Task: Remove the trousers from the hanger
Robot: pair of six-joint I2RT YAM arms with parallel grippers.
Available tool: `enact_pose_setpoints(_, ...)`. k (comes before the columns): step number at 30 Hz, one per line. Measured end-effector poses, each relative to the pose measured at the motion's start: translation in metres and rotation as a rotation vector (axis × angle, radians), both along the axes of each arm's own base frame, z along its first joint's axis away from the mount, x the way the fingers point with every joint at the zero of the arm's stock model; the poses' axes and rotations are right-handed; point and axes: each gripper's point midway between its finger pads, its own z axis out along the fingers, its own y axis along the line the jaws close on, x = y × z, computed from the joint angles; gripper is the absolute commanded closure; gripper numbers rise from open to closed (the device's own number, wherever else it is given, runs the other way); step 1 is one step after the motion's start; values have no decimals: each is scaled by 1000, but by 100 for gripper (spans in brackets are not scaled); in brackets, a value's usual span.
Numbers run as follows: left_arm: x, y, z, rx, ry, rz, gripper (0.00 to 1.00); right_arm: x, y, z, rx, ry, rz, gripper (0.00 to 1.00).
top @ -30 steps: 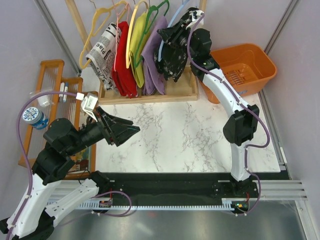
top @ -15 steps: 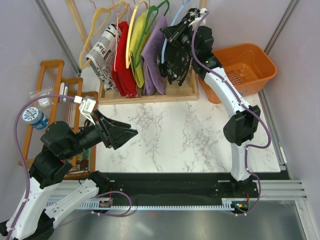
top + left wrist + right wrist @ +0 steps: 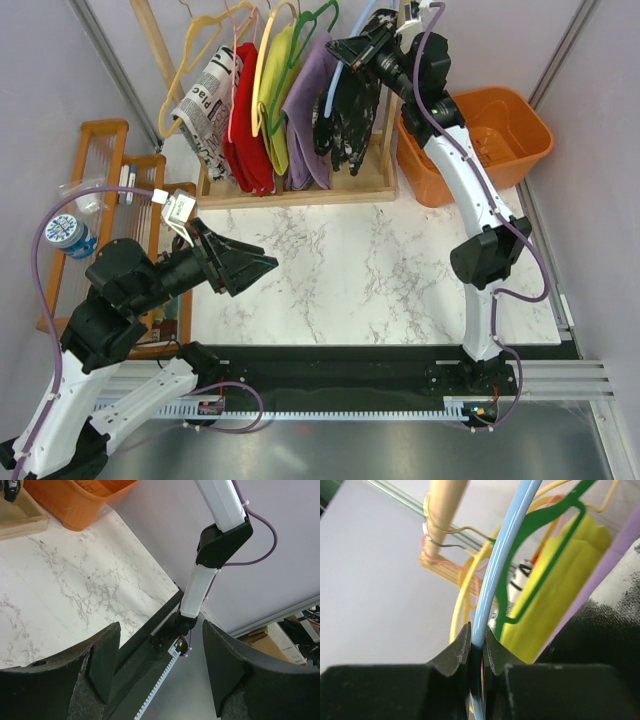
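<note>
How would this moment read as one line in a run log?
right gripper: shut on light-blue hanger | trousers: hanging on it | left gripper: open, empty

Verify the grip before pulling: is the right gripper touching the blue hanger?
Touching. The right wrist view shows the right gripper pinching the blue hanger between both fingers.

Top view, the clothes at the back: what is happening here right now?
The right gripper is closed on the thin light-blue hanger. The black speckled trousers hang from that hanger, beside the purple garment, and are not yet removed. The left gripper is open above the marble table and holds nothing.
</note>
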Motion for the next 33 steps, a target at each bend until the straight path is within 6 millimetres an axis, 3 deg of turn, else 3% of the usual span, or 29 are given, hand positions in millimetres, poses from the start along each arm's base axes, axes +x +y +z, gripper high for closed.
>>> enact_pose_setpoints(7,0,0,0,-6,10,0,28,-28,18,31,89,-3,87,100)
enact_pose_setpoints(12,-1,-1,0,-11,17,0,28,-42,40,23,79,20,136,100)
enact_pose_setpoints(16,-2,-1,1,-12,16,-7,28,-54,51,5,36,57,155,100)
enact_pose_setpoints(20,-7,-2,5,-19,10,-30,23,-70,47,-17,-12,110,154,100)
enact_pose_setpoints(24,-16,-3,14,-32,-6,-69,21,-92,37,-25,-42,137,162,100)
enact_pose_setpoints(33,-36,-8,35,-75,-49,-181,26,-176,8,-37,-100,132,208,100)
